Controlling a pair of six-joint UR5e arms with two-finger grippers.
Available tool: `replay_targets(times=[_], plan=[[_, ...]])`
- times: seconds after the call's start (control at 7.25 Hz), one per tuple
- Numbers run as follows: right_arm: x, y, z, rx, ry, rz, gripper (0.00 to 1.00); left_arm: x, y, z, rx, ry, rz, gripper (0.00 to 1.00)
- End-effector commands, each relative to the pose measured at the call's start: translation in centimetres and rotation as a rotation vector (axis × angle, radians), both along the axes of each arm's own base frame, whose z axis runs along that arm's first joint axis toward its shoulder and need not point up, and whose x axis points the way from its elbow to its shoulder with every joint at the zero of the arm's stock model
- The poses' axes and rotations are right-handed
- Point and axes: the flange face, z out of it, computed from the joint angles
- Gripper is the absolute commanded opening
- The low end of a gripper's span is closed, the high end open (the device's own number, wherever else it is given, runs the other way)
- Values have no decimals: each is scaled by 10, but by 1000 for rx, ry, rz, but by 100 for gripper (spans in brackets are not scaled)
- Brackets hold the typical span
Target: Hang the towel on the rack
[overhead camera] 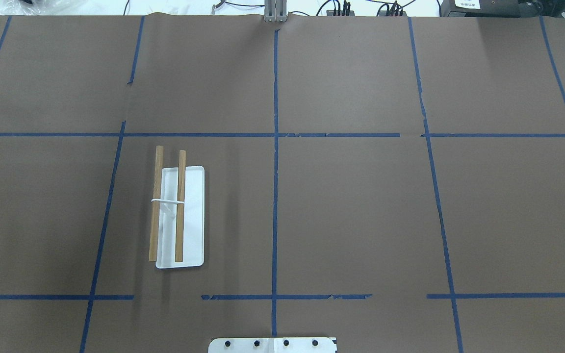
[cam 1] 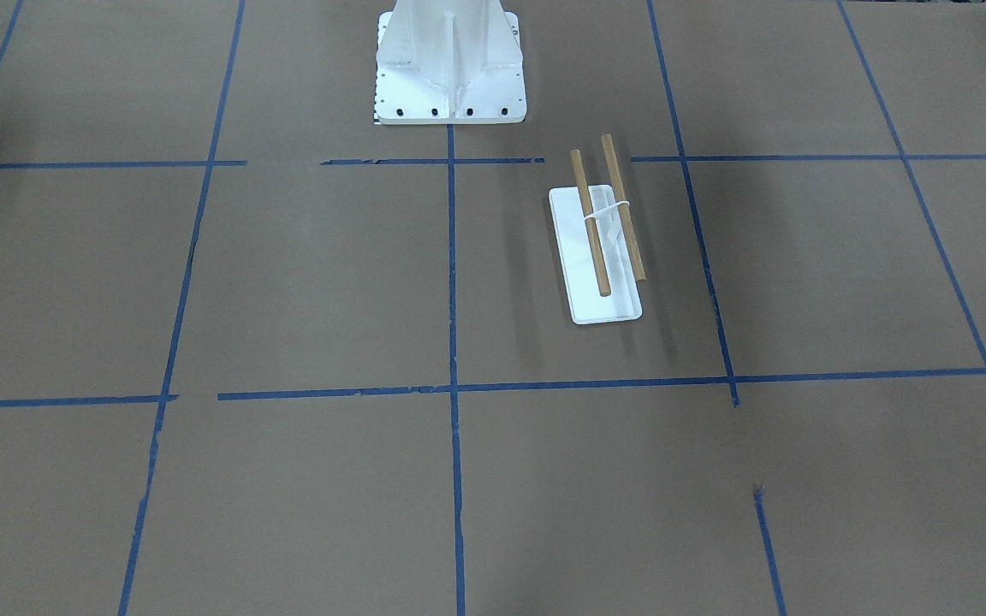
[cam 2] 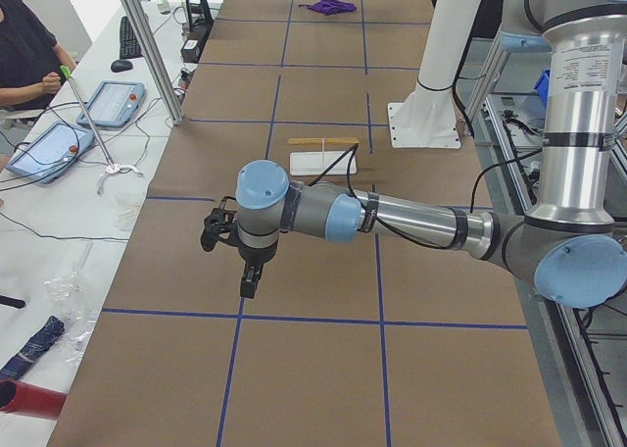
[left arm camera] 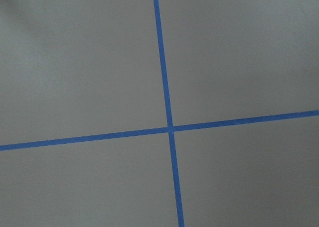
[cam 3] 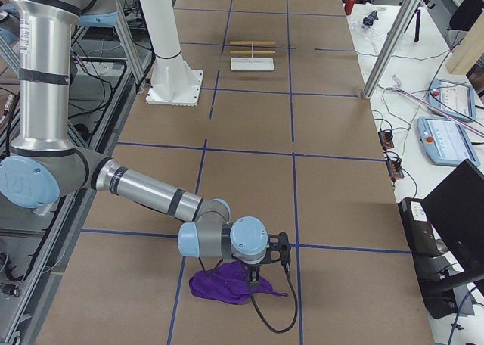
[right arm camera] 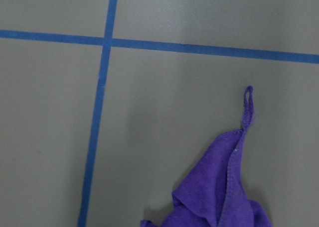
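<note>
The rack (cam 1: 604, 222) is two wooden dowels joined by a thin white loop over a small white tray base (overhead camera: 192, 215), on the robot's left half of the table. It also shows far off in the exterior right view (cam 3: 252, 44). The purple towel (cam 3: 227, 287) lies crumpled on the table at the robot's right end, its hanging loop visible in the right wrist view (right arm camera: 247, 107). My right gripper (cam 3: 255, 273) hangs just over the towel. My left gripper (cam 2: 249, 285) hangs over bare table, away from the rack (cam 2: 323, 141). I cannot tell whether either gripper is open or shut.
The white bolted robot pedestal (cam 1: 450, 77) stands at the table's robot side. Blue tape lines grid the brown table (overhead camera: 361, 206). Aluminium posts (cam 2: 147, 45) and a side bench with teach pendants (cam 3: 446, 137) run along the operators' edge, where a person (cam 2: 24, 55) sits.
</note>
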Motion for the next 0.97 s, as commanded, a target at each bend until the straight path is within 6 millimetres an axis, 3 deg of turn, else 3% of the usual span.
replay_targets(times=[0.0,0.41,0.83], plan=[[-15,30,38,37,75,-40,100,0,0,-1,0,1,0,100],[-36,37,56,7,90,-99,100,0,0,-1,0,1,0,100],[-39,45,73,-24,121,-116,100,0,0,-2,3,0,0,100]])
